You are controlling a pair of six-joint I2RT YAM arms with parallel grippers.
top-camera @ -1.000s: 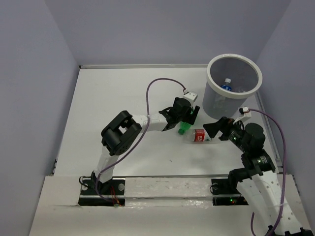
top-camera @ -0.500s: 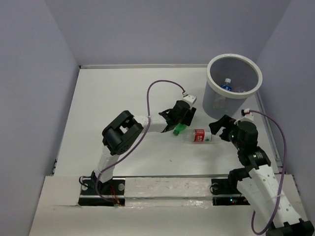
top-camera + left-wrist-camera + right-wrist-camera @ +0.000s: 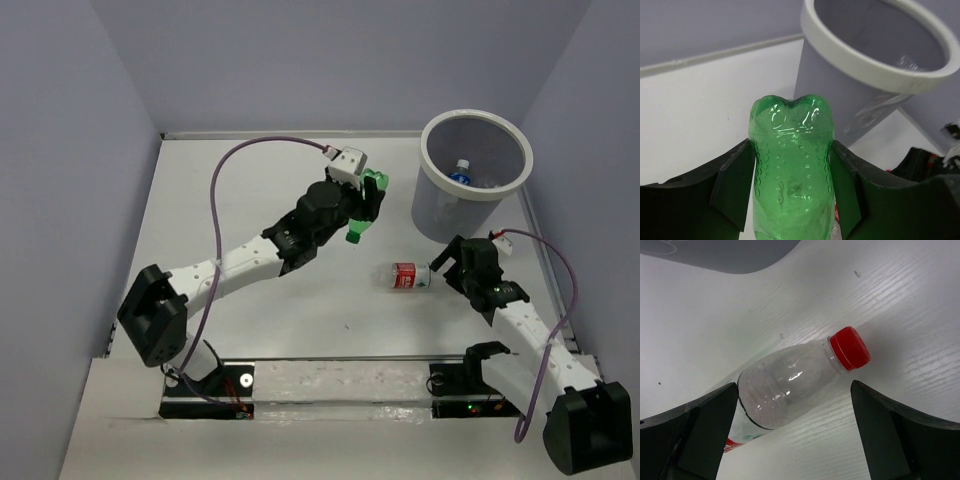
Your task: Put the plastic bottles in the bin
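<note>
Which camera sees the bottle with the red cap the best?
The right wrist view: the red-capped bottle fills the picture, lying on the table, cap and all. The top external view shows it small, lying near the bin. The left wrist view shows the green bottle instead.

The top view looks down from high above and behind the arm bases (image 3: pixel 210 383), which lie along the bottom edge. It takes in the whole white desk (image 3: pixel 250 200), with the bin (image 3: pixel 445 215) at upper right. The left wrist view sits close behind the left jaws in its lower corners. The green bottle (image 3: pixel 792 165) is right at the lens, and the view faces the bin's wall and rim at upper right. The right wrist view looks steeply down at the desk from close by, with the right jaws in its lower corners flanking the red-capped bottle (image 3: pixel 790 385). The top view shares the bin and both bottles with them.
</note>
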